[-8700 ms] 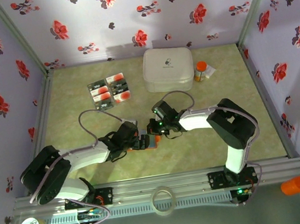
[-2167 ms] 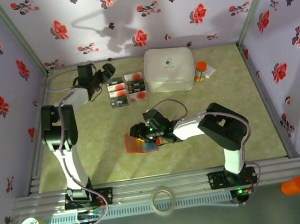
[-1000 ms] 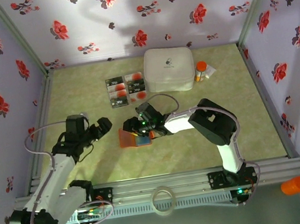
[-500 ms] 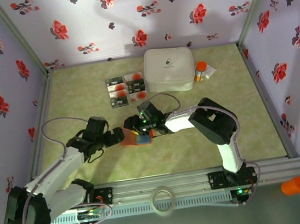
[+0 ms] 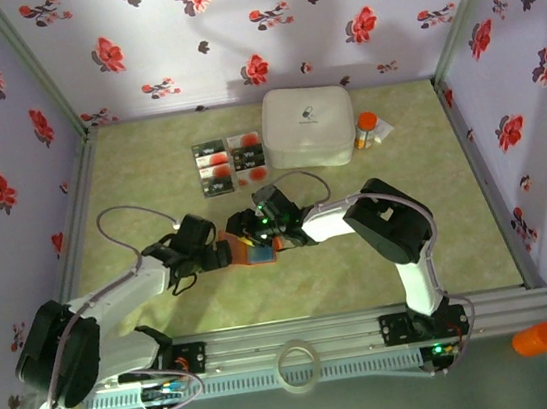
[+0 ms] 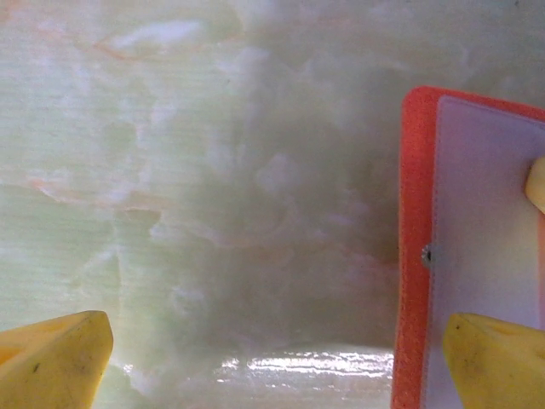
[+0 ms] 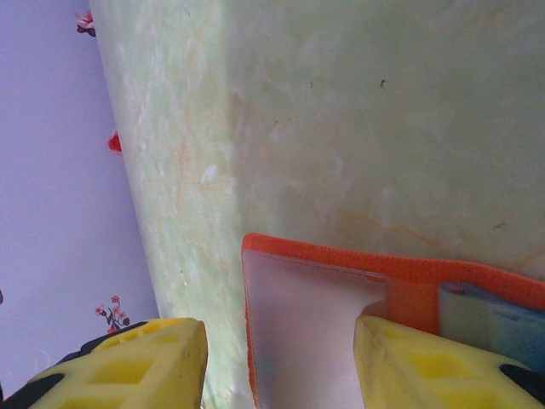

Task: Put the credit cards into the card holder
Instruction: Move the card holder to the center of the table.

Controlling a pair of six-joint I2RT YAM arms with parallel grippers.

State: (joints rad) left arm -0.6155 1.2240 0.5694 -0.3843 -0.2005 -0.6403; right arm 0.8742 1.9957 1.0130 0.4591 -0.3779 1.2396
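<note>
Orange card holder [image 5: 243,259] lies open; credit cards [image 5: 232,163] beyond.

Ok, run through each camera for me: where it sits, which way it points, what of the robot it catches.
Top external: above and behind the arm bases, looking down over the table; both arms, left claw and right claw at the card holder, credit cards beyond.
Left wrist: on the left arm, facing down at the table; its yellow fingertips at the lower corners.
Right wrist: on the right arm, facing table and purple wall; its yellow fingertips along the bottom.
Both wrist views share the orange card holder.
</note>
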